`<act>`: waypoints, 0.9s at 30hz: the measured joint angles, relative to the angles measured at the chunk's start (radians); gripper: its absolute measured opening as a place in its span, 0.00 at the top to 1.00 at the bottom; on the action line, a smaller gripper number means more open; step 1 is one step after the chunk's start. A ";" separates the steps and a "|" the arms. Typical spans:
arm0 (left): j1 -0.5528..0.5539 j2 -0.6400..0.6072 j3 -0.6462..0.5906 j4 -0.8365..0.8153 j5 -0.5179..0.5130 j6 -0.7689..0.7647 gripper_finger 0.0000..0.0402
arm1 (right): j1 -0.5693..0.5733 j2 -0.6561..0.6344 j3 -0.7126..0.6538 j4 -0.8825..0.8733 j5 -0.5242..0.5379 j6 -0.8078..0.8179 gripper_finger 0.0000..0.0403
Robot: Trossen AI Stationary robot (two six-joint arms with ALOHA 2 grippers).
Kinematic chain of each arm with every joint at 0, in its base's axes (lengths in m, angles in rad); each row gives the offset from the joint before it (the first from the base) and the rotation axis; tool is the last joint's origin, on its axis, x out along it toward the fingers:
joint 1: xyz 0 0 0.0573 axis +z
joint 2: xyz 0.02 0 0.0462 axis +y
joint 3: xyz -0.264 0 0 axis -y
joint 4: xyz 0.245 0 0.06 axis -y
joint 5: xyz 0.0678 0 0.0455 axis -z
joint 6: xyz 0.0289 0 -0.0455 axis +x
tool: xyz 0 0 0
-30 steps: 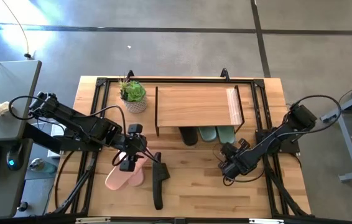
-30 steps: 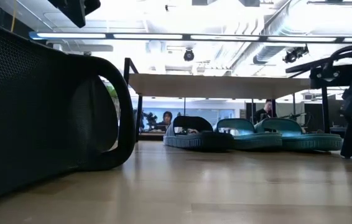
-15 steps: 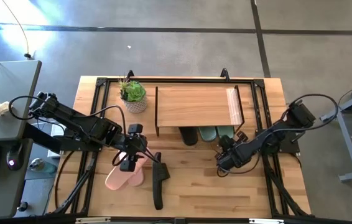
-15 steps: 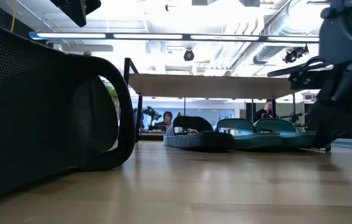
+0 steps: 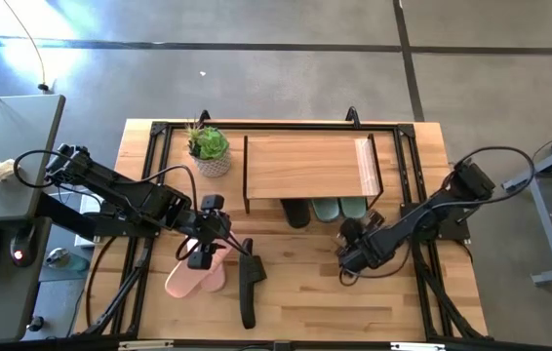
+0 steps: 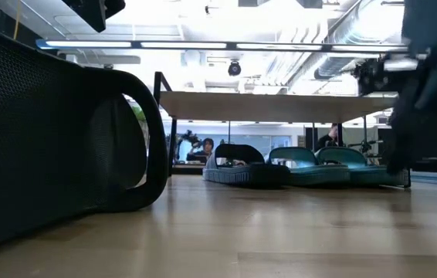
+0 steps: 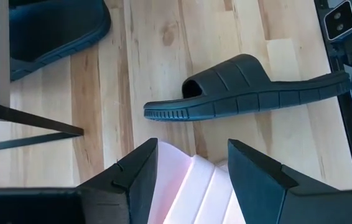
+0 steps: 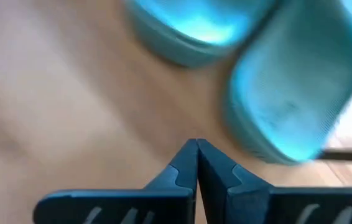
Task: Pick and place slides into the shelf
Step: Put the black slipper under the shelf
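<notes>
Slides lie in three spots: two pink slides (image 5: pixel 198 276) at the left, overlapping, only one slanting toward the shelf (image 5: pixel 305 166), with the left gripper (image 5: pixel 199 255) spread open over them; a black slide (image 5: pixel 248 291) just right, on its side, lengthwise front to back; one black and two green slides (image 5: pixel 339 209) under the shelf; the right gripper (image 5: pixel 347 230), pinched shut and empty, beside the green ones

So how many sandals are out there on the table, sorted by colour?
Pink sandals: 2, overlapping on the open table
Black sandals: 2, one on its side on the table, one under the shelf
Green sandals: 2, both under the shelf
Total: 6
</notes>
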 joint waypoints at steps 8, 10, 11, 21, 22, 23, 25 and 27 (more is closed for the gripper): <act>0.000 0.000 0.000 0.043 0.000 0.011 0.56 | 0.066 0.000 0.235 0.321 0.062 -0.492 1.00; 0.000 0.000 0.000 0.056 0.000 0.020 0.56 | 0.068 0.005 0.268 0.441 0.075 -0.644 1.00; 0.000 0.000 0.000 0.059 0.000 0.021 0.56 | 0.068 0.009 0.279 0.492 0.079 -0.710 1.00; 0.000 0.000 0.000 0.055 0.000 0.016 0.56 | 0.066 0.121 0.288 0.801 0.054 -1.013 0.75; 0.000 0.000 0.000 0.055 0.000 0.016 0.56 | 0.066 0.140 0.288 0.831 0.060 -1.027 0.71; 0.000 0.000 0.000 0.056 0.000 0.016 0.56 | 0.066 0.159 0.288 0.859 0.072 -1.038 0.67; 0.000 0.000 0.000 0.064 0.000 0.015 0.56 | 0.066 0.197 0.288 0.918 0.102 -1.060 0.60; 0.000 0.000 0.000 0.081 0.000 0.008 0.56 | 0.066 0.229 0.297 0.949 0.144 -1.063 0.55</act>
